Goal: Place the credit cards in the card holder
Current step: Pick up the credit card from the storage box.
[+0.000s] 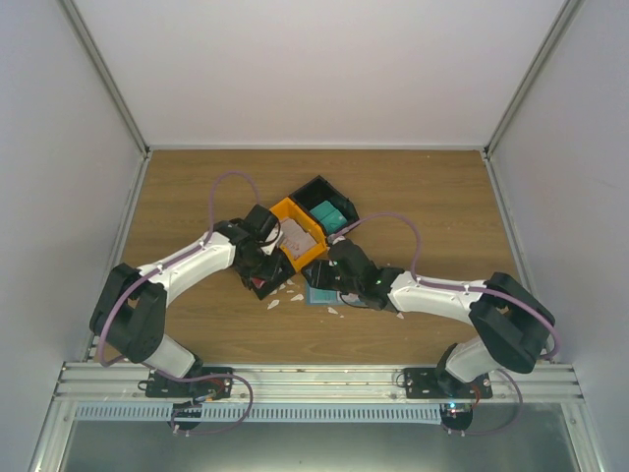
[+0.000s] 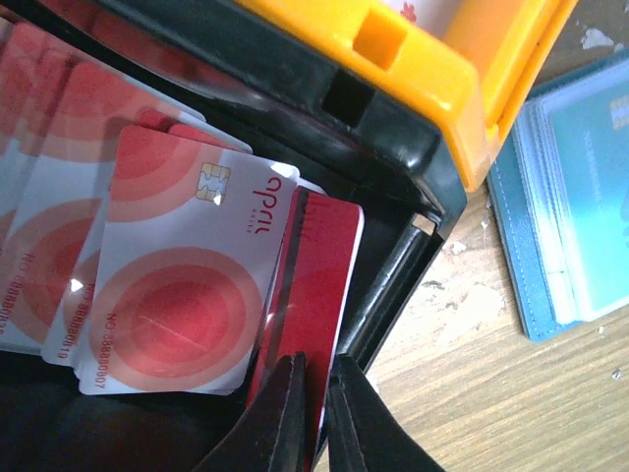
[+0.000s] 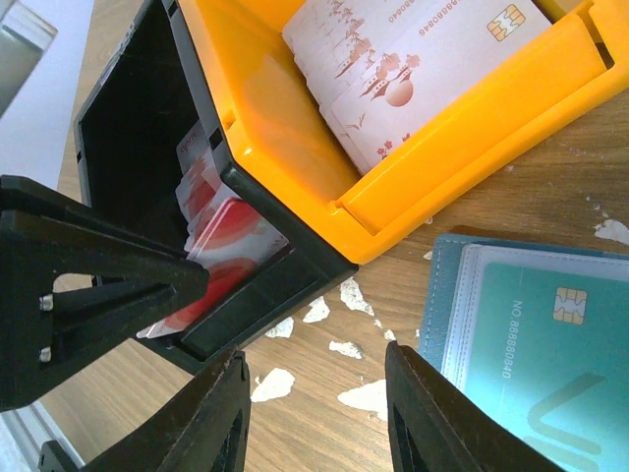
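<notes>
Red and white credit cards (image 2: 177, 285) lie fanned in a black bin (image 2: 393, 167). One more credit card (image 2: 319, 265), red with a dark stripe, stands on edge against the bin's wall. My left gripper (image 2: 316, 360) is closing on its lower edge. This gripper (image 1: 265, 278) reaches into the bin from the left. The blue-teal card holder (image 3: 442, 295) lies open on the table, a teal card (image 3: 550, 324) in its clear sleeve. Beside the holder, my right gripper (image 3: 314, 359) hangs open and empty over the wood, just left of it.
An orange bin (image 3: 472, 128) holding white cards with red print stands against the black bin. Behind it a second black bin (image 1: 316, 192) holds a teal stack (image 1: 327, 213). White scraps (image 3: 359, 295) litter the wood between bins and holder.
</notes>
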Controlling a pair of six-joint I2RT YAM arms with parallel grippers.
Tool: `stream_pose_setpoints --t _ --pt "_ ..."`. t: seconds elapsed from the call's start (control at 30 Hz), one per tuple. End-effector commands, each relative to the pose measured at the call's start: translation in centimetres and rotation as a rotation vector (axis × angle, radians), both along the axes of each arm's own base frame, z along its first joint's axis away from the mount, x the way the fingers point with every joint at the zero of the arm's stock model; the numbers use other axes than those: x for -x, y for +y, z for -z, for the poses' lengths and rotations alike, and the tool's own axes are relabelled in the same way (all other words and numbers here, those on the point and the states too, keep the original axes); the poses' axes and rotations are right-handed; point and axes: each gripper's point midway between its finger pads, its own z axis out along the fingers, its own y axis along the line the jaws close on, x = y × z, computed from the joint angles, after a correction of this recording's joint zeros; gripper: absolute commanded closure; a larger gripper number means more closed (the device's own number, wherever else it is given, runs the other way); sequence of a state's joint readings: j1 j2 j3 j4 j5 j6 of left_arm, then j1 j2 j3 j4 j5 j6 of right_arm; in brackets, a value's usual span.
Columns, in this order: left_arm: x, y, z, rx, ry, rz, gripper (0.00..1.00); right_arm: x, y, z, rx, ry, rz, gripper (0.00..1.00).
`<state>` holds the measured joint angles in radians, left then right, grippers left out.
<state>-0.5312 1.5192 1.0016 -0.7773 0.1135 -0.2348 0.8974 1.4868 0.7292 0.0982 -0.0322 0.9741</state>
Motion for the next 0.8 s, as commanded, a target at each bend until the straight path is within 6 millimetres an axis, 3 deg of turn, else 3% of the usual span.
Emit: stream_pose_setpoints --t 0.0,0.3,0.47,0.77 --pt "-1.4 -0.4 -2.0 0.017 -0.076 -0.014 0.91 -0.8 0.3 -0.9 -0.016 -0.028 0.01 0.6" --pt "-2.7 0.2 -2.6 -0.005 -0.132 -0.051 1.0 -0.9 1.4 -1.7 -0.043 -0.054 -0.037 0.58" --pt "-3.4 1.0 -3.7 0.006 -0.18 -0.095 1.0 -0.3 3.8 -2.3 -0.107 -0.067 -0.154 0.5" --pt "-3.6 2.1 -5.6 0.121 -0.201 -0.157 1.0 0.2 8.2 -2.2 -0.181 -0.047 -0.333 0.44"
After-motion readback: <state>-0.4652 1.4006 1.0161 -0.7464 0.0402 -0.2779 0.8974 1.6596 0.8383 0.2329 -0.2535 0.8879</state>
